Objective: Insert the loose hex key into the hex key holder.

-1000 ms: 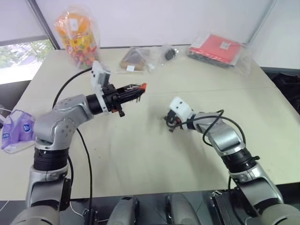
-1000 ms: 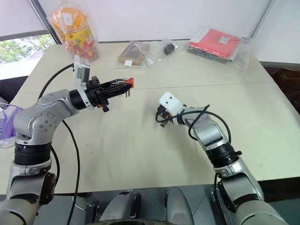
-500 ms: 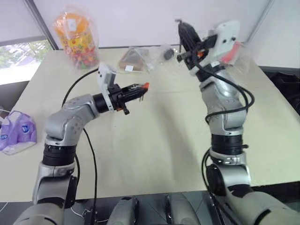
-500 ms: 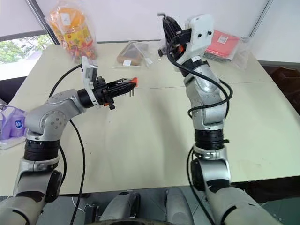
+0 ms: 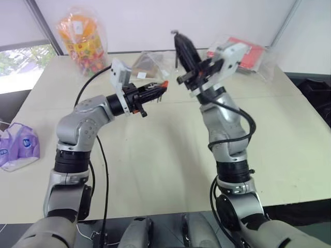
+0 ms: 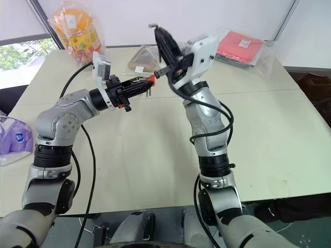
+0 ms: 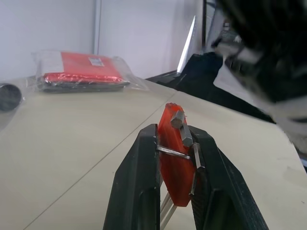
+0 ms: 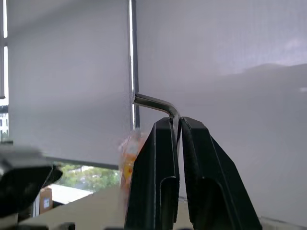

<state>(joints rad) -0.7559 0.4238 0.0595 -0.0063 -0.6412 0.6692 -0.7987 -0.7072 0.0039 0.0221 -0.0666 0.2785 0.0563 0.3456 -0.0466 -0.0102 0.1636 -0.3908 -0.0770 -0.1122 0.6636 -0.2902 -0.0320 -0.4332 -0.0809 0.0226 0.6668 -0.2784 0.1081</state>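
Note:
The hex key holder (image 7: 173, 160), a small orange-red block with short dark keys sticking out, is clamped between the two fingers of my left gripper (image 5: 156, 92), held above the table's middle and pointing right. My right gripper (image 5: 181, 45) is raised just right of it, aimed up and to the left. It is shut on the loose hex key (image 8: 158, 103), a thin metal L-shaped rod whose bent end sticks out past the fingertips (image 8: 165, 129). The key's tip stands above and slightly right of the holder, not touching it.
The beige table (image 5: 155, 155) carries an orange snack bag (image 5: 85, 39) at the far left, a brown bagged item (image 5: 147, 64) at the far middle and a red packet in clear plastic (image 5: 248, 51) at the far right. A purple packet (image 5: 18, 147) lies at the left edge.
My right gripper has lifted off the table with the hex key, swung high, then come left toward the holder. My left gripper has kept the holder nearly in place.

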